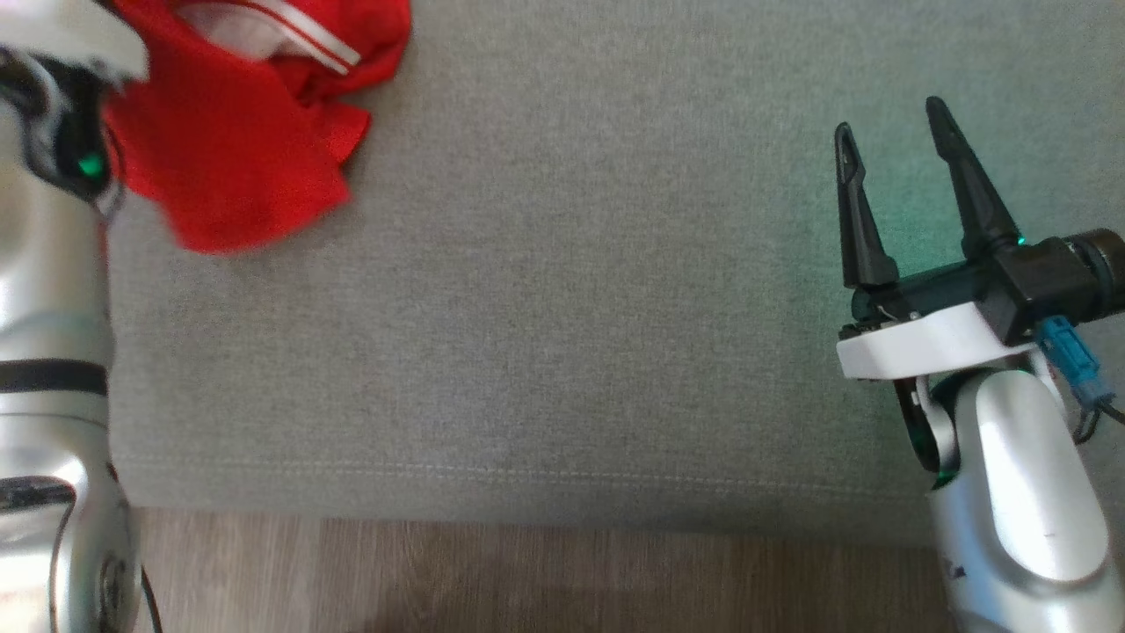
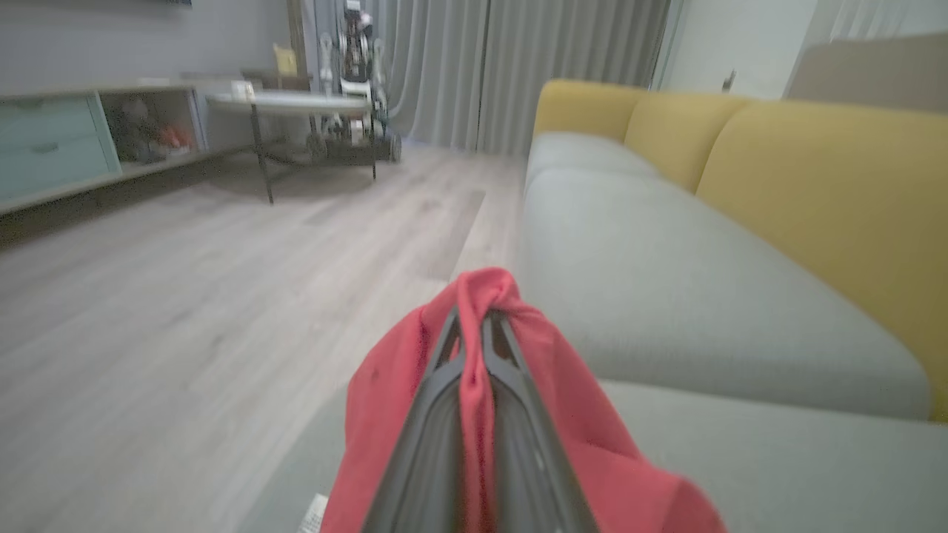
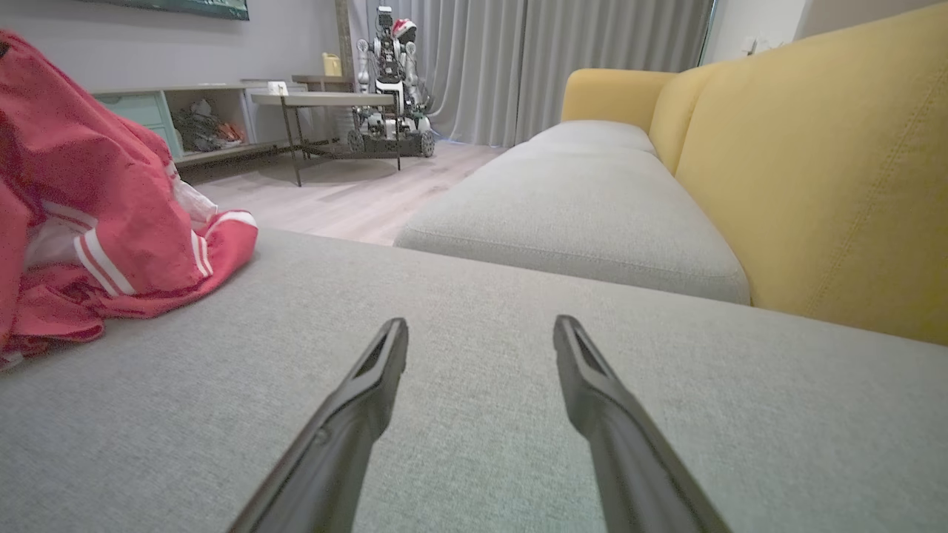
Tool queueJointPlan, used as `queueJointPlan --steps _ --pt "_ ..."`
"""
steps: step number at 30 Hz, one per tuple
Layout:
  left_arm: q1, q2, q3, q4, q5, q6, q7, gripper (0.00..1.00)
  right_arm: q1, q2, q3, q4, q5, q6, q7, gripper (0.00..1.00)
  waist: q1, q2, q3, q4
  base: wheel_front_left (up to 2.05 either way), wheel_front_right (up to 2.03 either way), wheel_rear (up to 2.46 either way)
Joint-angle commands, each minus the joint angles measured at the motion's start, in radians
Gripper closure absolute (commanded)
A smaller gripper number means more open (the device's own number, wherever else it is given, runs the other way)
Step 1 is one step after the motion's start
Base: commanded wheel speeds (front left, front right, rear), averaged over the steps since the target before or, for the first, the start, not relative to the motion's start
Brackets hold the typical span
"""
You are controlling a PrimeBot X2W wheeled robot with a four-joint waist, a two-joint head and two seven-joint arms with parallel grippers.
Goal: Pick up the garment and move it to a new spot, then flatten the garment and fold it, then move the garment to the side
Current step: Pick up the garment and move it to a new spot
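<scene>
Red garment (image 2: 385,414) — one fold tight inside the left pincer (image 2: 474,327)

A grey sofa seat (image 1: 571,308) spreads across the head view. A stitched seam runs near its front edge, and pale wood floor (image 1: 527,571) lies below it. In the right wrist view, yellow back cushions (image 3: 815,185) stand behind the seat, and a second grey seat cushion (image 3: 585,215) lies beyond. Grey curtains (image 3: 592,59) hang at the far end of the room. Before them a wheeled machine (image 3: 391,89) topped with a red-and-white hat (image 3: 404,28) stands behind a round desk (image 3: 326,98) on thin dark legs. A low shelf unit (image 3: 141,111) with teal drawers lines the wall, with clutter in its open bay.
</scene>
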Motion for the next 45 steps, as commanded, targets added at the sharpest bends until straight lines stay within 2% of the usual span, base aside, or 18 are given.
queueJointPlan --steps 1,7,12,18,26,35,39,45 --pt "-0.01 0.062 0.043 -0.105 -0.002 0.011 -0.012 1.0 0.007 0.003 0.028 -0.024 0.012 0.0 -0.006 0.0 -0.0001 0.0 -0.039 0.009 0.0 0.0 0.0" --pt "0.076 0.038 0.096 -0.349 0.027 0.014 -0.012 1.0 0.019 0.003 0.042 -0.004 0.044 0.0 -0.006 0.0 -0.0001 0.0 -0.113 0.006 0.0 0.0 0.0" --pt "0.121 0.002 0.085 -0.488 0.041 -0.005 -0.012 1.0 0.027 0.003 0.053 0.003 0.072 0.0 -0.006 0.0 -0.0001 0.0 -0.159 -0.009 0.0 0.0 0.0" --pt "0.135 -0.042 0.0 -0.591 0.025 -0.025 0.0 1.0 0.024 0.003 0.051 -0.006 0.106 0.0 -0.006 0.0 -0.0001 0.0 -0.182 -0.063 0.0 0.0 0.0" --pt "0.113 -0.091 -0.117 -0.693 -0.012 -0.032 0.079 1.0 -0.004 0.003 0.037 -0.039 0.139 0.0 -0.006 0.0 -0.0001 0.0 -0.14 -0.17 0.0 0.0 0.0" --pt "0.074 -0.122 -0.2 -0.68 0.005 -0.022 0.119 1.0 -0.032 0.003 0.038 -0.091 0.199 0.0 -0.006 0.0 -0.0001 0.0 -0.075 -0.311 0.0 0.0 0.0" --pt "0.046 -0.145 -0.212 -0.605 -0.013 0.002 0.131 1.0 -0.038 0.003 0.039 -0.116 0.232 0.0 -0.006 0.0 -0.0001 0.0 -0.046 -0.373 0.0 0.0 0.0" --pt "0.003 -0.164 -0.259 -0.476 -0.002 0.036 0.092 1.0 -0.045 0.003 0.051 -0.145 0.271 0.0 -0.006 0.0 -0.0001 0.0 -0.014 -0.451 0.0 0.0 0.0"
